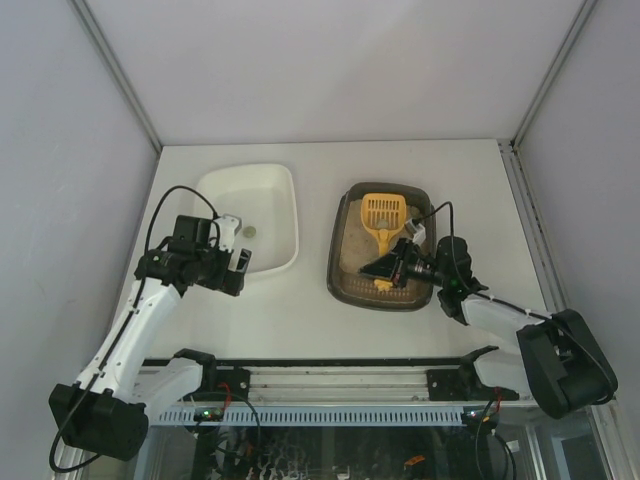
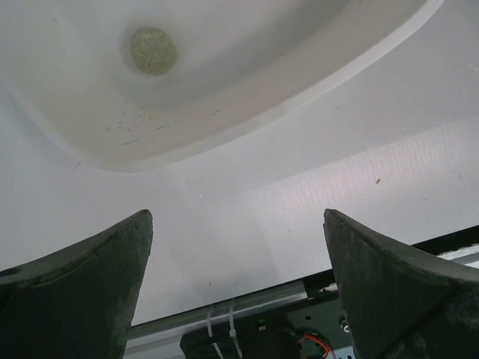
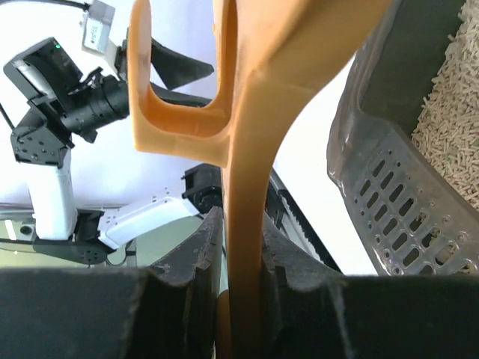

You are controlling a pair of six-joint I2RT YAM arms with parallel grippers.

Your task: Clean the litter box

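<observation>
Top external view caught the left gripper hanging over the near left rim of the white tray, jaws spread wide and holding nothing, apparently parked clear while the other arm worked. A small round greyish clump lay on the tray's floor, which suggested the tray served as the dump for waste. To the right, set apart from it on the table, sat the litter box, pale litter inside. The yellow scoop lay lengthwise over the litter, its slotted head toward the far end and its handle reaching back to the near rim. Whether the head rested in the litter or rode just above it could not be told. The right gripper was closed down narrow on that handle. In the right wrist view its fingers pinched the handle's thin edge between them, beside the box's perforated rim. That grip near the handle's end likely gave the scoop reach along the box.
</observation>
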